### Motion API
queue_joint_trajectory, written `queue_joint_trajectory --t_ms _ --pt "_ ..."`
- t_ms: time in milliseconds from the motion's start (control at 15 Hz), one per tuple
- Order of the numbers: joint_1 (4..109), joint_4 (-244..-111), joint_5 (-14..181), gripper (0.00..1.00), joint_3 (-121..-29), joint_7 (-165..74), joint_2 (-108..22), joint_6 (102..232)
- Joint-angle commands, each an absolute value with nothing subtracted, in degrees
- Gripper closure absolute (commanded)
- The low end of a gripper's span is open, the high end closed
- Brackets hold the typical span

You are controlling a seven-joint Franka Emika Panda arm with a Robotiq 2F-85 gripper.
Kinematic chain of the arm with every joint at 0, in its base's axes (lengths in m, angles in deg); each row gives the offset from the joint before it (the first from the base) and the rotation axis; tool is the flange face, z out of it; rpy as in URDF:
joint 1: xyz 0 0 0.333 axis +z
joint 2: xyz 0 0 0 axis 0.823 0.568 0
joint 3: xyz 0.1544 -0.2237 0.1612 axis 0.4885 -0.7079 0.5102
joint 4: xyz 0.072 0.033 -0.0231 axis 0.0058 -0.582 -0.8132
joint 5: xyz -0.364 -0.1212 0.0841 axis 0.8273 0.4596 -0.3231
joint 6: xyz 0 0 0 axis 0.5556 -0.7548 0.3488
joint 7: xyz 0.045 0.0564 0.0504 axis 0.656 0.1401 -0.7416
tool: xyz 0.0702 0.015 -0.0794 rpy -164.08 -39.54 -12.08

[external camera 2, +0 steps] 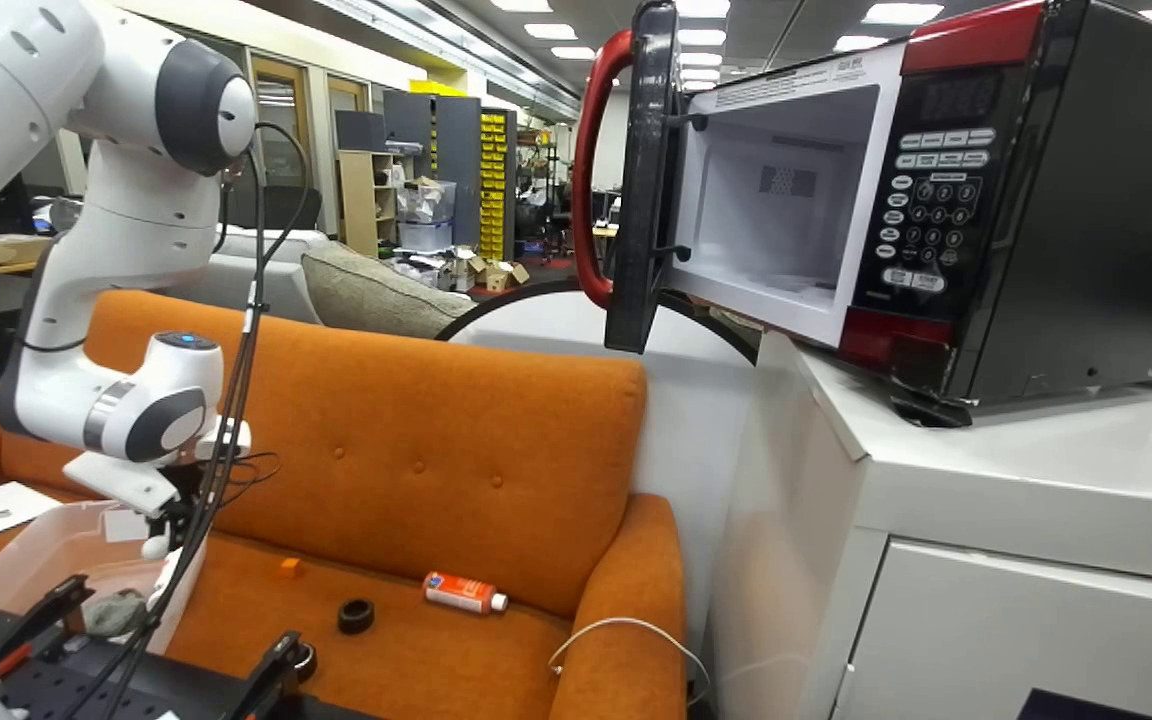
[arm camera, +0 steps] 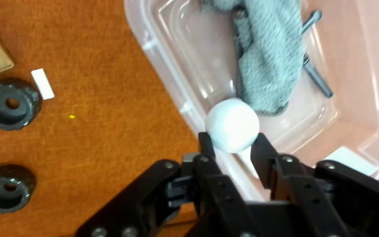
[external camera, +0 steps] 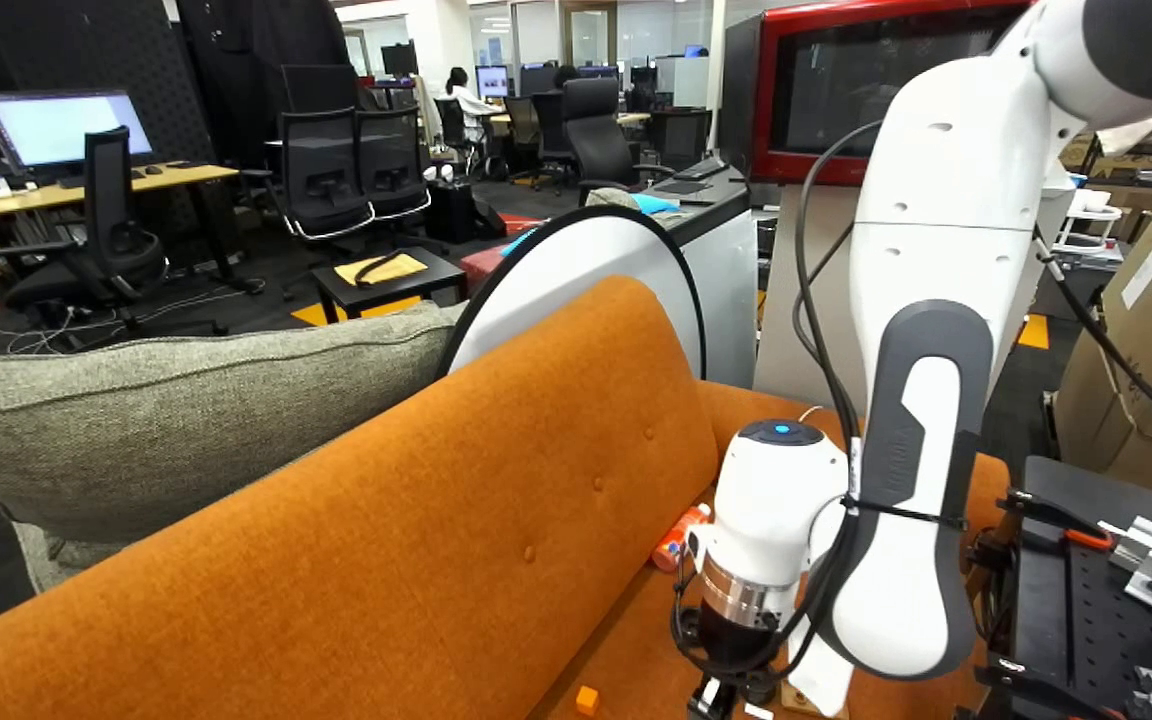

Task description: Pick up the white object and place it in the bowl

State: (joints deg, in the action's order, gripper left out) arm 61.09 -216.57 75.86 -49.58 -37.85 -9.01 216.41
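Pointing down near the rim of a plastic bin [arm camera: 163, 69], arm [external camera: 941, 260] bent, tool [arm camera: 234, 144] clasping white ball [arm camera: 232, 121]

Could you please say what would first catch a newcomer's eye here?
Probably the red-trimmed microwave, standing open on a white cabinet in an exterior view. Next, the orange sofa in both exterior views. In the wrist view, a round white object in the gripper stands out.
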Motion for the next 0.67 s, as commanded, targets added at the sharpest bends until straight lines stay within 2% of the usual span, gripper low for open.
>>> queue_joint_trajectory --t_ms 0,200,267,333,600 --pt "63.2 -217.7 77.4 0.91 -47.4 -41.2 -9.0 212.5" --pt "66.4 -216.9 77.7 0.91 -47.2 -42.0 -7.9 210.3" --pt "67.7 -216.5 77.3 0.41 -47.7 -41.8 -7.6 210.0" --pt "68.1 -216.1 77.3 0.40 -47.6 -42.0 -7.3 210.0" --pt "68.7 -215.4 76.9 0.13 -48.2 -41.7 -7.9 211.2"
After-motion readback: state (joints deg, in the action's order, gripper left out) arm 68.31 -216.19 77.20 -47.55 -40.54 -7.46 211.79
